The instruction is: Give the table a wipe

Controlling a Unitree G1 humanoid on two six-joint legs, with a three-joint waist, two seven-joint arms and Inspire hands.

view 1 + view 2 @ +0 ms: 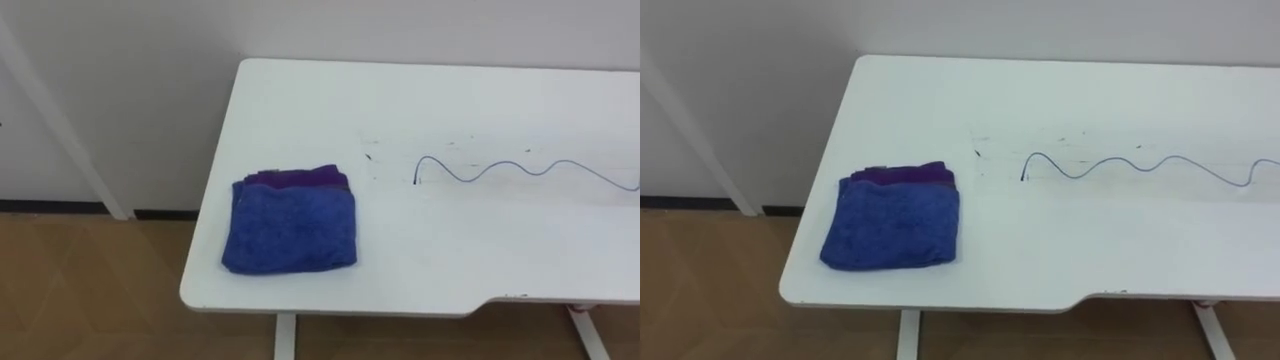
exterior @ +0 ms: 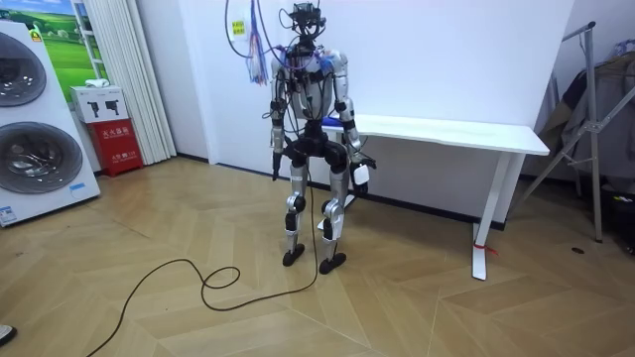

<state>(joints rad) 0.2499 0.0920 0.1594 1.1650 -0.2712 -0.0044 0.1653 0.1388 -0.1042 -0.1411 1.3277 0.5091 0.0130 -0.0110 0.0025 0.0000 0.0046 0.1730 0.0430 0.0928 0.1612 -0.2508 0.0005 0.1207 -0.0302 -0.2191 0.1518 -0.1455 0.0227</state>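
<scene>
A folded blue cloth (image 1: 292, 228) with a purple layer showing along its far edge lies on the white table (image 1: 470, 250), near the table's left front corner. To its right a thin blue wavy line (image 1: 500, 167) runs across the tabletop, with a few small dark marks beside it. In the room view I stand at the left end of the table (image 2: 446, 131). My left hand (image 2: 276, 165) hangs at my side. My right hand (image 2: 364, 162) is low by the table's edge. Both hands are away from the cloth (image 1: 893, 227).
A white wall runs behind the table. A slanted white strip of wall trim runs down at the left to the wooden floor. In the room view, washing machines (image 2: 35, 129) and a red box (image 2: 117, 147) are at the left, and a metal stand (image 2: 585, 119) is at the right.
</scene>
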